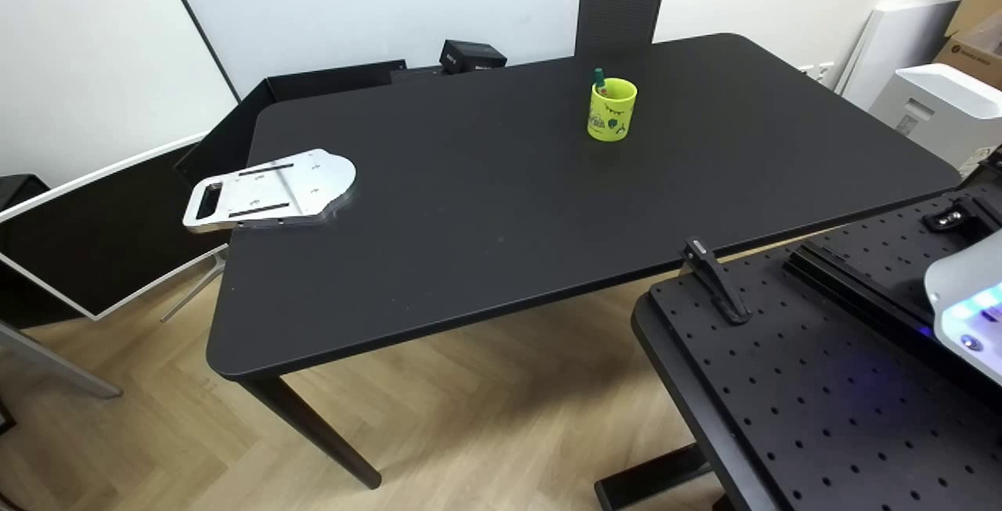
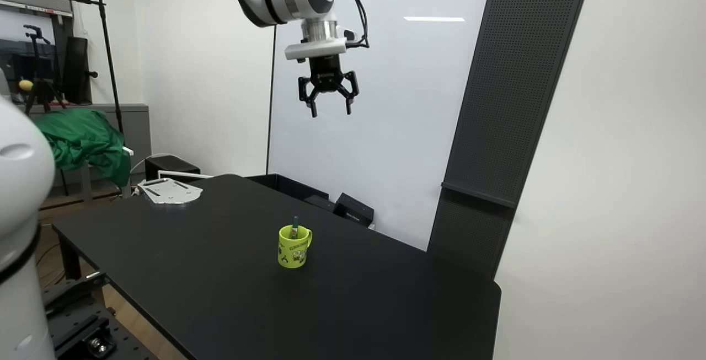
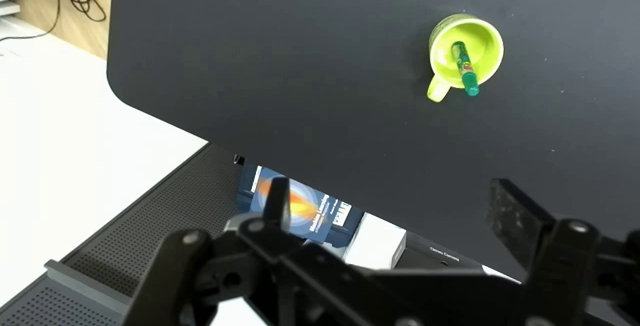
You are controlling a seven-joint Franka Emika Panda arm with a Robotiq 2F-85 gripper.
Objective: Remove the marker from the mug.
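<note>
Hanging wide and empty, my gripper (image 2: 331,111) is pointing down; well below, toward the top of my wrist view, the marker (image 3: 465,69) is leaning in the mug (image 3: 484,49), its length running roughly crosswise to my closing line.

Brt light; glare on wht panel (image 2: 397,101); wrist-vw hand (image 3: 393,203) blurry.

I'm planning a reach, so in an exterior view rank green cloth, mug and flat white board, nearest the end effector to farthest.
1. Mug: below the end effector.
2. Flat white board: left, at an edge of the table.
3. Green cloth: farther left, beyond the table.
</note>
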